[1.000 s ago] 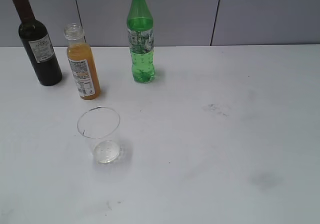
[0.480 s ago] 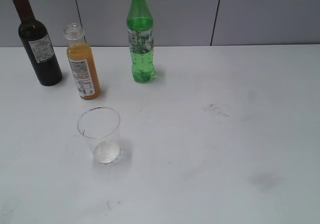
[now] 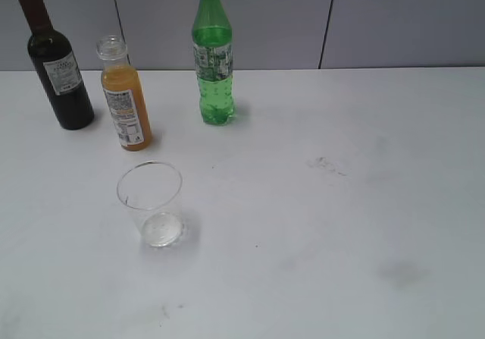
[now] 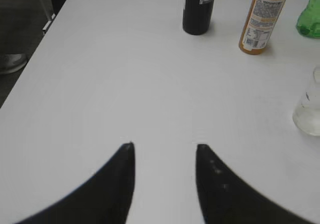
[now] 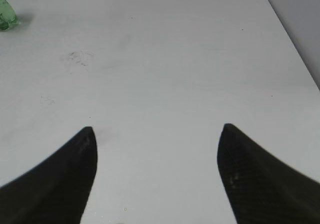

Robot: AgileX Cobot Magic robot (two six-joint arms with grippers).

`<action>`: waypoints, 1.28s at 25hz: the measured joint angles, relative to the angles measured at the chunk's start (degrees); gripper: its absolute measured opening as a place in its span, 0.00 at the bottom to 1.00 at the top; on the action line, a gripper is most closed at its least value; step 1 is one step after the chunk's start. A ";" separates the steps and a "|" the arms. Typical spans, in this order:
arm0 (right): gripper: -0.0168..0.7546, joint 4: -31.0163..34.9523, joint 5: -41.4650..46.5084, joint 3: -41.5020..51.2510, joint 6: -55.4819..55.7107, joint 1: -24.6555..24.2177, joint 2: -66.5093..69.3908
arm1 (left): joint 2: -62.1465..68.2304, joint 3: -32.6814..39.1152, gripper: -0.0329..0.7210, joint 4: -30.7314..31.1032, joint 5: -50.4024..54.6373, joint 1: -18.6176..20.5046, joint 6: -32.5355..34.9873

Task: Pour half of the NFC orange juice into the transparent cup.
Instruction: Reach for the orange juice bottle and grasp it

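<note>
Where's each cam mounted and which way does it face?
Exterior: raised at the table's front, slanting down at the clear colourless tumbler and three bottles by the wall; no robot visible.
Left wrist: behind the open left claw, facing the slim orange juice bottle.
Right wrist: behind the open right claw, facing bare white tabletop.
Shared: the green plastic bottle.

Cup (image 3: 151, 203) before juice bottle (image 3: 126, 100), apart.

A white table (image 3: 364, 172) fills the room's foreground, its surface scuffed with faint grey smudges (image 3: 327, 163) — behind it, a wall of grey panels (image 3: 402, 20) split by dark vertical seams, under even, soft light.
</note>
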 joint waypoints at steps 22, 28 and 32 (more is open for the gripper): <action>0.76 0.00 -0.05 0.00 0.05 0.00 0.00 | 18.43 -0.78 0.93 -1.14 -15.11 -0.12 5.91; 0.76 0.00 -0.05 0.00 0.05 0.00 0.00 | 26.11 -0.73 0.91 -1.38 -31.82 -0.45 5.97; 0.76 0.00 -0.05 0.00 0.05 0.00 0.00 | 31.96 -0.69 0.90 -1.32 -43.22 -0.45 6.03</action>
